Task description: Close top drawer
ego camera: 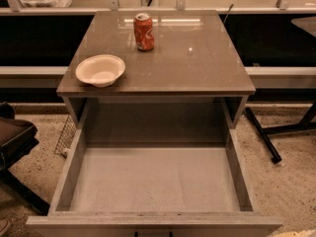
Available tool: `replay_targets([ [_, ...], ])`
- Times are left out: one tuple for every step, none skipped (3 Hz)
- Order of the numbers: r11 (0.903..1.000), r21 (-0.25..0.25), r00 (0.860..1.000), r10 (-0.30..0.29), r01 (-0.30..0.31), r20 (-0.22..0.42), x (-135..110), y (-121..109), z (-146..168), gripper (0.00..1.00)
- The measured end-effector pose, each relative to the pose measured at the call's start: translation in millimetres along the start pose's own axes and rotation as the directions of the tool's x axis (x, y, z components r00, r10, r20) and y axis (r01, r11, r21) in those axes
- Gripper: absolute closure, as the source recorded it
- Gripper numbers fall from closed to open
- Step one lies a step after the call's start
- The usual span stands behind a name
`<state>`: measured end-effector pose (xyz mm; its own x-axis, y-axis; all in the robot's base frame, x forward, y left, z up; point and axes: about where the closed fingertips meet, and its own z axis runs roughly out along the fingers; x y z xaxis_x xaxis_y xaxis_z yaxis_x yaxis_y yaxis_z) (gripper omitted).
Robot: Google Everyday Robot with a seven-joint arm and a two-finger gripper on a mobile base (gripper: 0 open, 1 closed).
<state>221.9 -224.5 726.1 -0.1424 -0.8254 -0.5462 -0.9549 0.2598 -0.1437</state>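
The top drawer [155, 179] is pulled far out of the cabinet toward me, and its light grey floor is bare. The top edge of its front panel [153, 220] runs along the bottom of the view, with the dark handle [153, 233] just showing at centre. Only a pale sliver of my gripper [299, 233] shows at the bottom right corner, to the right of the drawer's front panel and apart from the handle.
On the brown cabinet top [197, 63] stand a white bowl [100, 70] at front left and a red soda can [143, 31] at the back. A dark chair [15, 137] and a wire basket [66, 137] are on the left. A black frame leg [261, 135] lies on the right.
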Motion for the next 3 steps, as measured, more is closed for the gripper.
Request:
replay_targets([
  [1.0000, 0.001, 1.000, 0.001, -0.001, 0.000, 0, 0, 0, 1.00],
  [0.9999, -0.011, 1.000, 0.005, -0.005, -0.005, 0, 1, 30, 1.00],
  [0.9995, -0.028, 0.999, -0.013, 0.012, -0.032, 0, -4, 82, 1.00],
])
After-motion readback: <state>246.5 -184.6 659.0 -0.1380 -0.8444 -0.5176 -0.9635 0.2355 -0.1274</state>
